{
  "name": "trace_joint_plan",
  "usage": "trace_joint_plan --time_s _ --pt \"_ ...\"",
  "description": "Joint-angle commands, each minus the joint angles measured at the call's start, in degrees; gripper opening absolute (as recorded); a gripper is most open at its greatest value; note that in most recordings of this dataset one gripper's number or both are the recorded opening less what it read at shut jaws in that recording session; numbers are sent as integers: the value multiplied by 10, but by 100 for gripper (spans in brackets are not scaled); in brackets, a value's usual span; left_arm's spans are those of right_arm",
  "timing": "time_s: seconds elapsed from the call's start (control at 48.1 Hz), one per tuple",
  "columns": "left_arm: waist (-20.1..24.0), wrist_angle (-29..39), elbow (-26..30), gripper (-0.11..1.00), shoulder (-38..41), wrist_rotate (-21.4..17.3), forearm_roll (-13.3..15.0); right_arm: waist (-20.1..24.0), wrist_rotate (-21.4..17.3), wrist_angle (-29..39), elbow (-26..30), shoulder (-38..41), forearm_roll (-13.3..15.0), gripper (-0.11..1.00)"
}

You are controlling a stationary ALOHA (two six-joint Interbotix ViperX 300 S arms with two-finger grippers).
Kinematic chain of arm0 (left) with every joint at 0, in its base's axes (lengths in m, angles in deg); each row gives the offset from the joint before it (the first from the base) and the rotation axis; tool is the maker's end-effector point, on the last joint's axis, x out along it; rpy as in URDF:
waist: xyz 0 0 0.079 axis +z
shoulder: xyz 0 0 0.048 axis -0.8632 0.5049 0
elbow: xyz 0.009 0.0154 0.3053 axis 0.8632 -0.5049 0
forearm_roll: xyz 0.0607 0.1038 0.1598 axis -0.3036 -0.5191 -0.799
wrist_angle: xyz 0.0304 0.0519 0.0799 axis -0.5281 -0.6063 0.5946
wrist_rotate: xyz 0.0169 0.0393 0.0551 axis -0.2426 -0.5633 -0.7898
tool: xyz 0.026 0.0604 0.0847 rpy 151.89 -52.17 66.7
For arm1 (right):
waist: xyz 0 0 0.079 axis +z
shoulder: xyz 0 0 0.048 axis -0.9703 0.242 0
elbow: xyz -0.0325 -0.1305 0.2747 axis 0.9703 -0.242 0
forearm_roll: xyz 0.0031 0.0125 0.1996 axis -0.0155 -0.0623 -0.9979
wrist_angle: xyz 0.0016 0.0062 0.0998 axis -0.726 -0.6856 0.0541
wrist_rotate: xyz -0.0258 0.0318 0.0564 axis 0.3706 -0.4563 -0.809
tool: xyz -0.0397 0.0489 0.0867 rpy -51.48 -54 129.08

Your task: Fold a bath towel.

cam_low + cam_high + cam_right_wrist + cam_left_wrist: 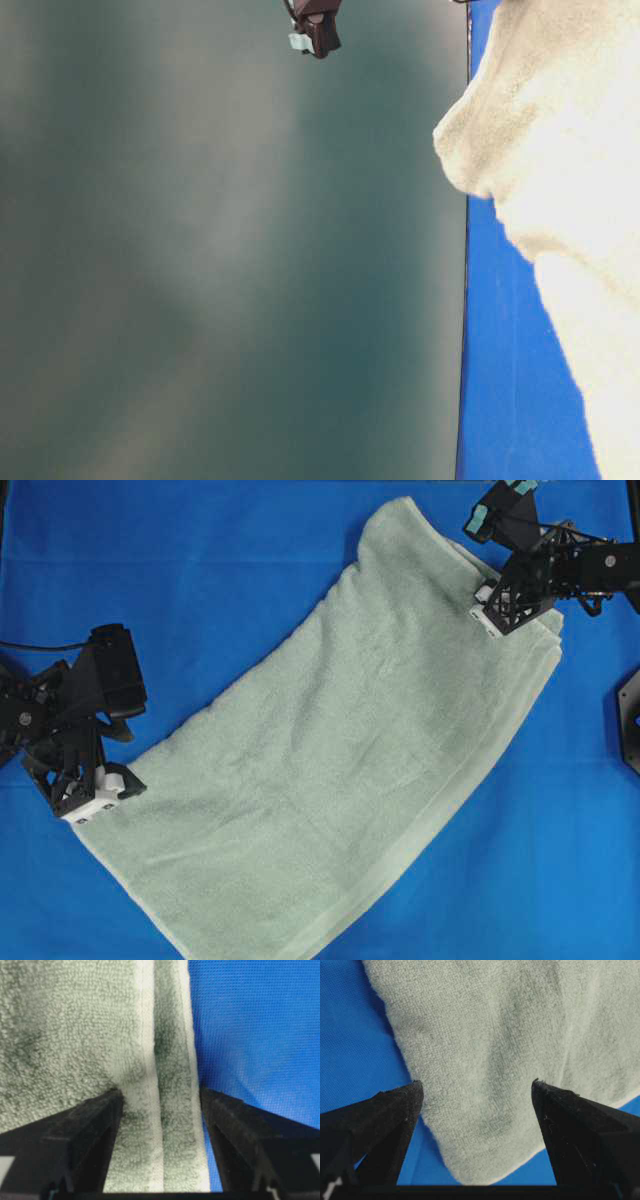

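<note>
left gripper (pixel 92 805): spread, set at towel (pixel 330 750) corner, nothing pinched | towel: laid diagonally on blue cloth (pixel 200 570), apparently doubled once (two hems seen) | right gripper (pixel 492 607): spread over edge | left: further folds judged

One towel, two grippers, one blue cloth.
A single towel (pixel 330 780) lies across one cloth (pixel 200 560); one gripper (pixel 98 802) at its left corner, a second gripper (pixel 492 610) far right.

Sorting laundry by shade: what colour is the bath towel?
Pale sage green; the bath towel shows best in the overhead view.
</note>
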Motion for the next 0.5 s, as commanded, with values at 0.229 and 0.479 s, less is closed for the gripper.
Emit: trace_joint_plan --time_s 0.229,0.479 --pt "1 -4 12 83 0 -1 -2 -2 -8 0 -19 0 -12 17" --pt "1 -4 12 83 -2 -2 -2 -1 -10 75 -33 -88 -33 16"
